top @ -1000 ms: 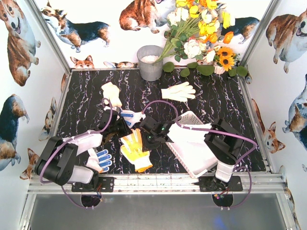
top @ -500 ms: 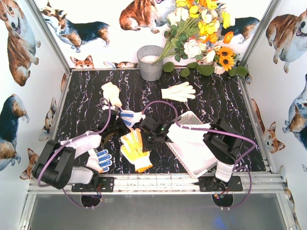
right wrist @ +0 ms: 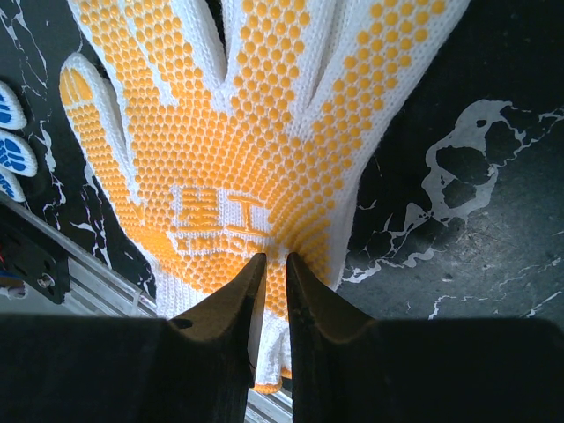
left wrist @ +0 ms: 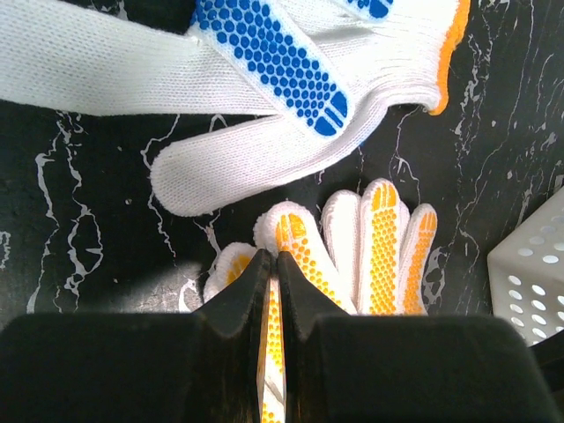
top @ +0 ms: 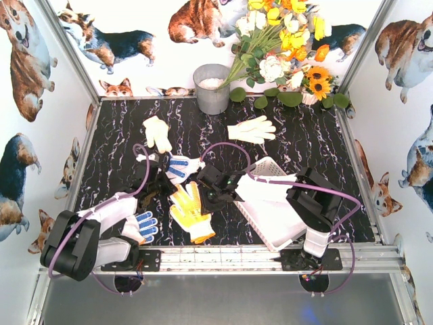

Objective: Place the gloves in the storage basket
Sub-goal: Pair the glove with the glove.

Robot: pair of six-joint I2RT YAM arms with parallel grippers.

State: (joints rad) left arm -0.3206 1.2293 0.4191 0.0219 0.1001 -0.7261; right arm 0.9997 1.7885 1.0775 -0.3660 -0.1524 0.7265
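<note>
The yellow-dotted glove [top: 191,211] is lying palm up on the black marbled table [top: 122,135], just left of the white storage basket [top: 270,206], not inside it. It is showing white knit, rows of yellow dots and a thin orange cuff edge. The left gripper [left wrist: 271,263] is empty over one of its fingertips, with the jaws pressed tight. The right gripper [right wrist: 270,261] is squeezing a fold at the edge of the palm, near the cuff. A blue-dotted glove [left wrist: 264,62] is lying just beyond the yellow one's fingers. The wrist views are cutting off parts of the glove, and the black gripper fingers are hiding how much fabric is caught.
</note>
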